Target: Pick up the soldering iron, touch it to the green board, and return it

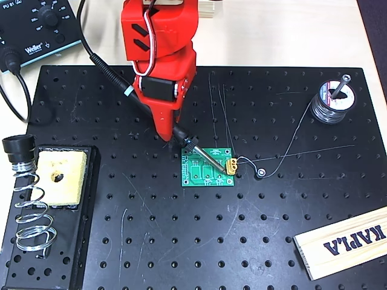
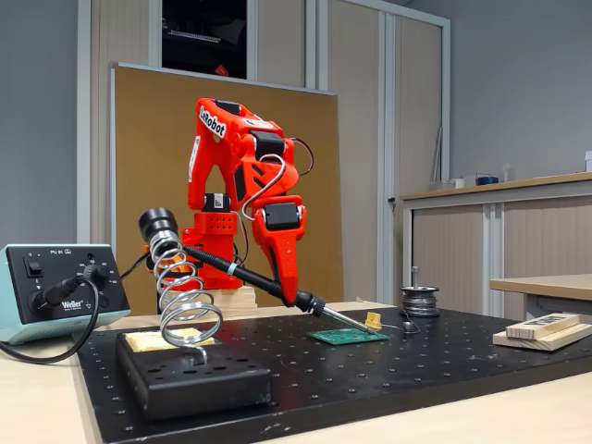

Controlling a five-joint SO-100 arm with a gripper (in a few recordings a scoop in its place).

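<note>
The soldering iron (image 1: 115,79) is a slim black wand with a pale blue ring, and it slants down to the right. My red gripper (image 1: 171,134) is shut on its lower black grip. The silver tip (image 1: 216,161) rests on the green board (image 1: 205,172), close to the yellow connector (image 1: 231,165). In the fixed view the soldering iron (image 2: 242,272) slopes from upper left to lower right through my gripper (image 2: 289,293), and its tip meets the green board (image 2: 348,337) beside the yellow connector (image 2: 373,321).
The spiral wire holder (image 1: 30,211) with its yellow sponge (image 1: 60,176) stands at the left on the black perforated plate (image 1: 181,241). A solder spool (image 1: 332,103) trails thin wire toward the board. A wooden block (image 1: 344,243) lies at lower right. The Weller station (image 1: 36,27) sits at upper left.
</note>
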